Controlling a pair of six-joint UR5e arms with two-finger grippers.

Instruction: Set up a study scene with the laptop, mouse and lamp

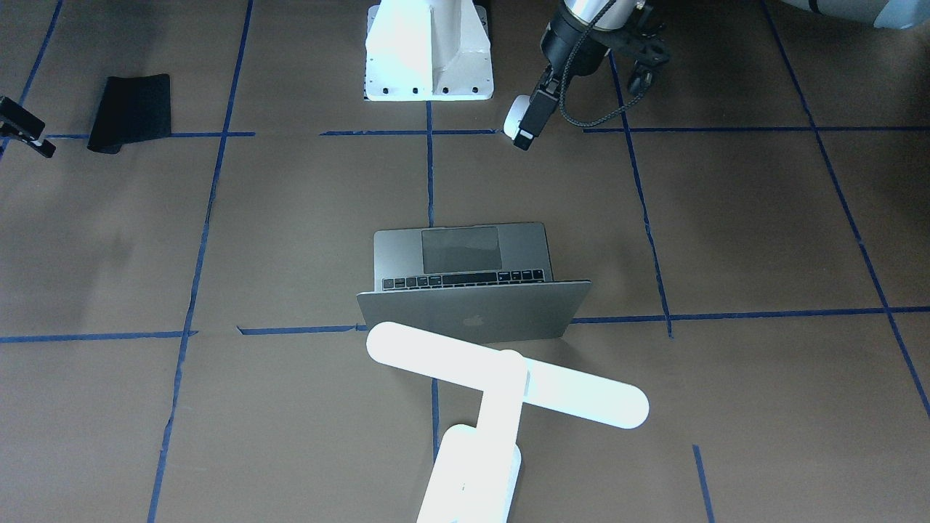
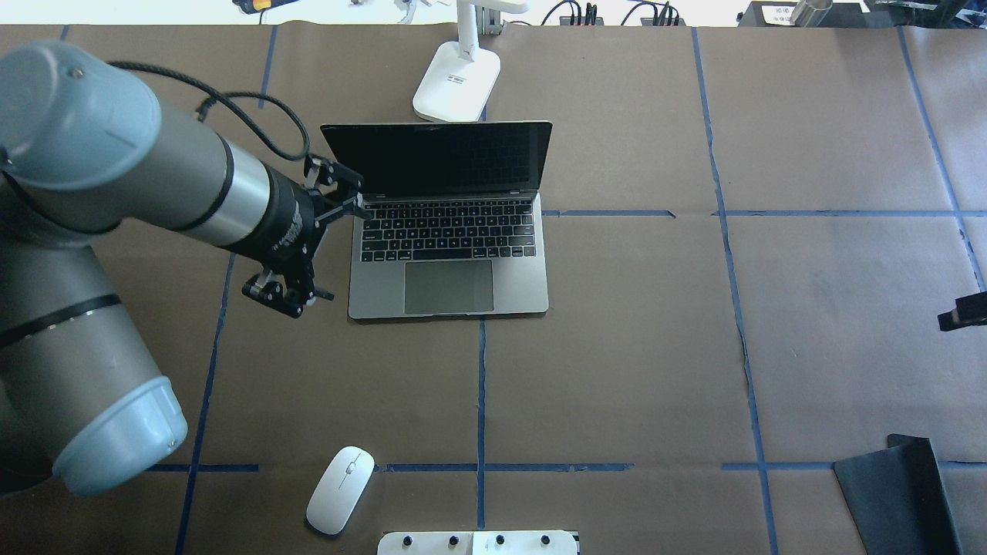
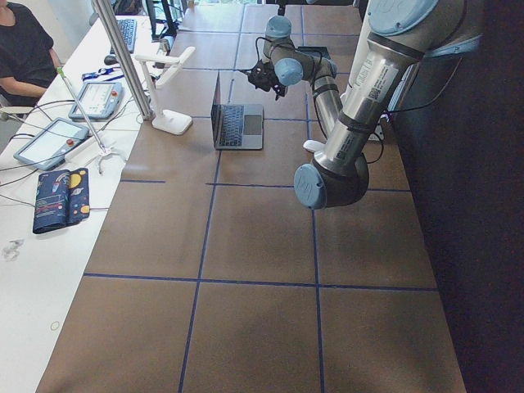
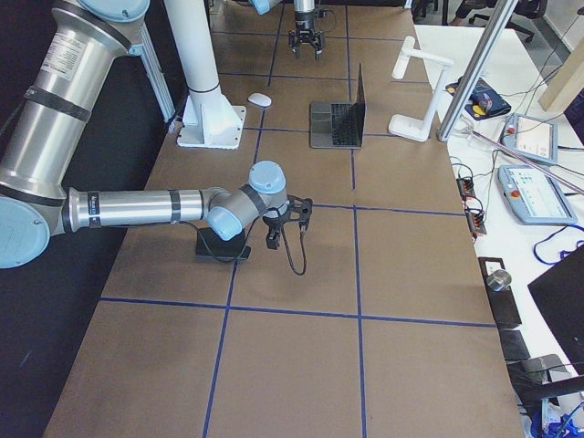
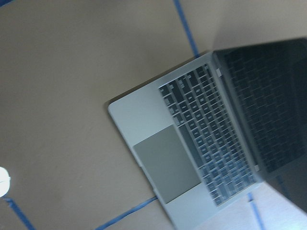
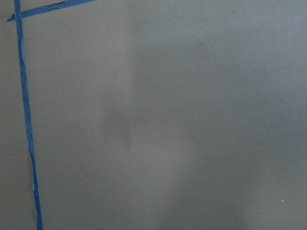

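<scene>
The left gripper (image 2: 333, 248) hovered wide and empty beside the laptop (image 2: 451, 285). The mouse (image 2: 340, 490) was best straddled squarely across its narrow width (right gripper (image 4: 283, 224) state: cannot tell).

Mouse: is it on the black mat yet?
No, the mouse lies on the bare table by the white pedestal, and the black mat is far off to the right.
</scene>
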